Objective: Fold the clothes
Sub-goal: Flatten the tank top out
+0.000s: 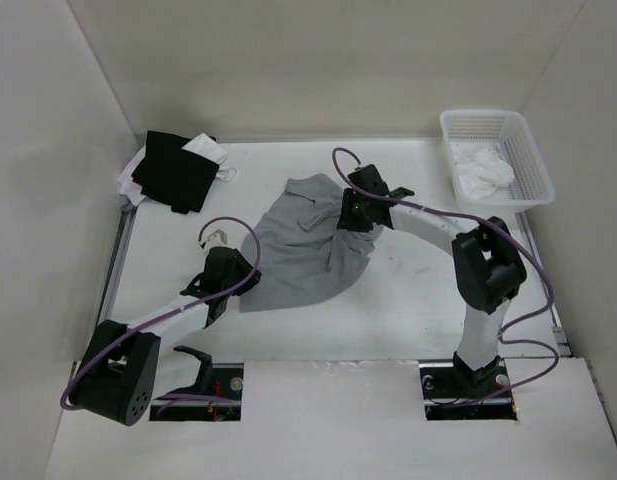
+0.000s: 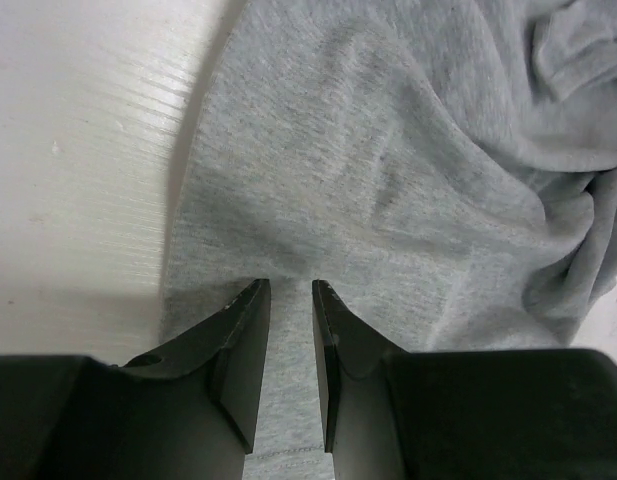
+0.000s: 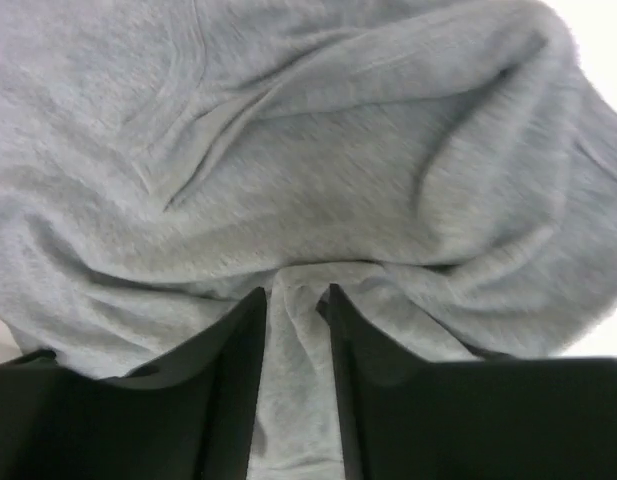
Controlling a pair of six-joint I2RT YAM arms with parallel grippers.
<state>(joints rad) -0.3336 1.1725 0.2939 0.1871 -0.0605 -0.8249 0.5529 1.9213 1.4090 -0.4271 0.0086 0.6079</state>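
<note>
The white table (image 1: 388, 310) carries everything, and the grey polo shirt (image 1: 298, 255) lies crumpled across the table's middle, one end spread flat toward the near left and the other bunched up toward the far right. A pile of black-and-white garments (image 1: 173, 168) sits in the table's far-left corner. A white mesh basket (image 1: 528, 150) sits at the table's far-right corner with a white cloth (image 1: 485, 170) inside it. My left gripper (image 2: 290, 290) is down at the table's near-left part, on the shirt's edge. Its jaws are drawn in on a strip of the hem that runs between them, and creases fan out from the tips, so I have the fabric pinched there. My right gripper (image 3: 293, 292) is over the table's centre, toward the far side, buried in the raised heap of shirt. A fold of grey knit passes between its narrowly parted jaws, but I cannot tell whether they are clamping it or merely standing around it.
</note>
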